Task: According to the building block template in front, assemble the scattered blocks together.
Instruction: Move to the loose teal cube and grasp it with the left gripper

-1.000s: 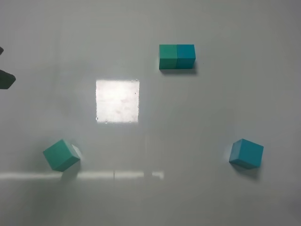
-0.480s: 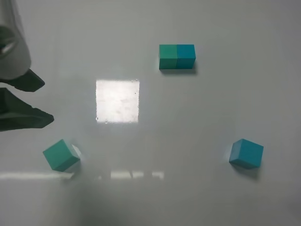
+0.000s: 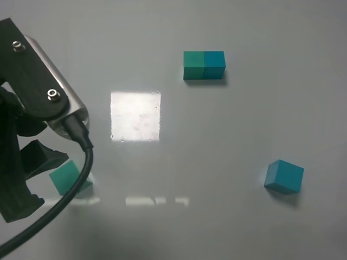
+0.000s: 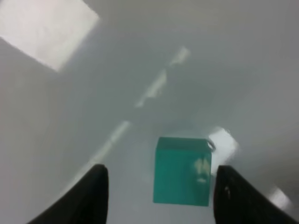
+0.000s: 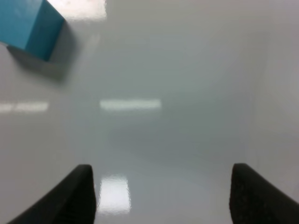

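Left arm (image 3: 40, 89) reaches in over the worktop's (image 3: 217, 227) left edge, wrist angled down, black cable (image 3: 65, 200) trailing off it. Left gripper (image 4: 161, 184) sits low over the surface, dark fingers (image 4: 96, 196) parted. Right gripper (image 5: 162, 175) shows in its wrist view only, aimed down, fingers (image 5: 79, 196) spread wide.

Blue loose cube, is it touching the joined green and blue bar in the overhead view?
No, the blue cube sits alone, with a wide stretch of bare surface between it and the joined bar.

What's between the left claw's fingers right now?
The green cube, seen in the left wrist view; the left claw straddles it, gap visible on one side.
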`<state>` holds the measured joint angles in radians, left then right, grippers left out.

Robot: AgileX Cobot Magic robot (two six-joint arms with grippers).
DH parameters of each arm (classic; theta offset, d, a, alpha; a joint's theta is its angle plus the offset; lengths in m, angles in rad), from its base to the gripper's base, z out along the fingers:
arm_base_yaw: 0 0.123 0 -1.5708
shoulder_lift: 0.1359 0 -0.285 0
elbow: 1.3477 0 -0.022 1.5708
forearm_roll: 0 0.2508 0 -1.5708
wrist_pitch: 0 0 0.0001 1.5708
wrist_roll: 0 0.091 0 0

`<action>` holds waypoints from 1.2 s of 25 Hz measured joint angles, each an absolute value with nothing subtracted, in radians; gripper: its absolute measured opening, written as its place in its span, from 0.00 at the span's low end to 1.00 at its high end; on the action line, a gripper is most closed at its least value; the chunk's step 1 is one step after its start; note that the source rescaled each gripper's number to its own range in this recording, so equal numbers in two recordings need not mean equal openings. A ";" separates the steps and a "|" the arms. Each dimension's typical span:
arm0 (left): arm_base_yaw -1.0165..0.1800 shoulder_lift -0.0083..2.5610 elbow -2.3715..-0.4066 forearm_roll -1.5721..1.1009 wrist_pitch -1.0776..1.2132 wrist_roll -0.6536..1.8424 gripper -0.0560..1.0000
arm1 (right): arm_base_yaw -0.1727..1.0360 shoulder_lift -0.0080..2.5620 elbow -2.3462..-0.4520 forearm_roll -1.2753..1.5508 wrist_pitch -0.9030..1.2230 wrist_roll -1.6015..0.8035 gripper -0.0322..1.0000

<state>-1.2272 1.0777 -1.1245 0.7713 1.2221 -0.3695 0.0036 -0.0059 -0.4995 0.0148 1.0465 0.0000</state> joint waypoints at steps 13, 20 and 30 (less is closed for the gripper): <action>-1.227 1.067 -1.077 0.750 1.223 -0.316 0.87 | 0.004 -0.006 -0.500 0.015 1.047 0.000 0.56; -1.213 1.067 -1.041 0.793 1.211 -0.323 0.88 | 0.004 -0.006 -0.500 0.015 1.047 0.000 0.56; -0.925 1.067 -1.007 0.606 0.972 -0.188 0.88 | 0.004 -0.006 -0.500 0.015 1.047 0.000 0.56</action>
